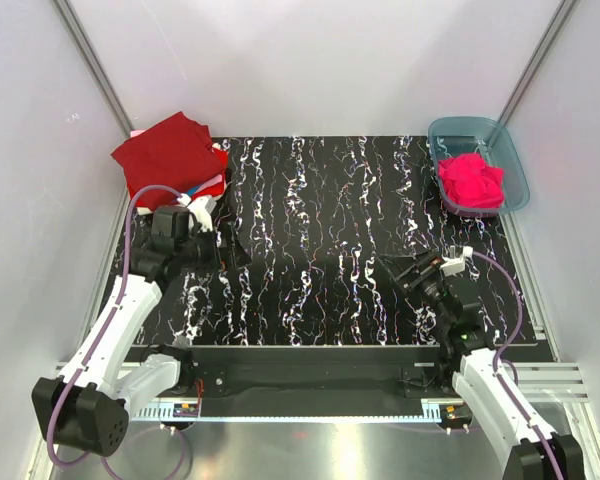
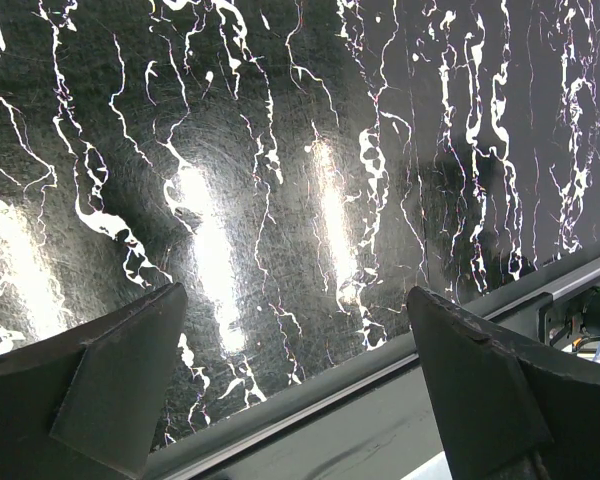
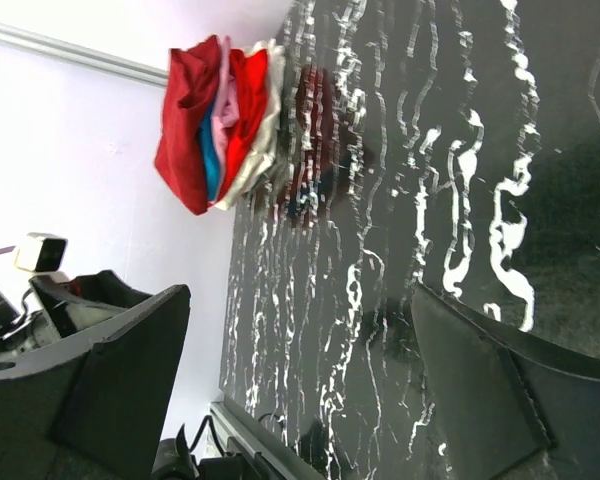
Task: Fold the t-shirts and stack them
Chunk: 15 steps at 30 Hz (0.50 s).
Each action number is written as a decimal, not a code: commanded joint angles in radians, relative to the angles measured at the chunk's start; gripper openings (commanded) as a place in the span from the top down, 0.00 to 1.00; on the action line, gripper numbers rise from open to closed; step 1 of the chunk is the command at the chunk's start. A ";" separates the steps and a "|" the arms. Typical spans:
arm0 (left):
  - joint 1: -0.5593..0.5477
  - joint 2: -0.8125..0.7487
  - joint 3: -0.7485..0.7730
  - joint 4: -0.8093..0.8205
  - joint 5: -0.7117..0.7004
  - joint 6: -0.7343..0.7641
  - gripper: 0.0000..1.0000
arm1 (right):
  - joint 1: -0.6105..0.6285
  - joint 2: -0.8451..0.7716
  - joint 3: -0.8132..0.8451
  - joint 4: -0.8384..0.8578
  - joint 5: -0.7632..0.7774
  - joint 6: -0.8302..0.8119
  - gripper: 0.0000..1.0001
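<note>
A stack of folded t-shirts (image 1: 170, 155), dark red on top with white, blue and red edges below, sits at the back left corner of the black marbled table (image 1: 320, 250). It also shows in the right wrist view (image 3: 220, 120). A crumpled magenta-pink t-shirt (image 1: 472, 180) lies in the teal bin (image 1: 515, 160) at the back right. My left gripper (image 1: 232, 245) is open and empty over the left of the table, just in front of the stack. My right gripper (image 1: 400, 270) is open and empty low over the right of the table.
White walls with metal rails close in the table on the left, back and right. A metal rail (image 2: 310, 400) runs along the table's near edge. The left arm (image 3: 40, 300) shows in the right wrist view.
</note>
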 commanded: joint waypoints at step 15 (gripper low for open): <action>-0.023 0.026 0.018 0.008 -0.047 0.008 0.01 | -0.002 -0.138 0.324 -0.441 0.269 -0.303 0.00</action>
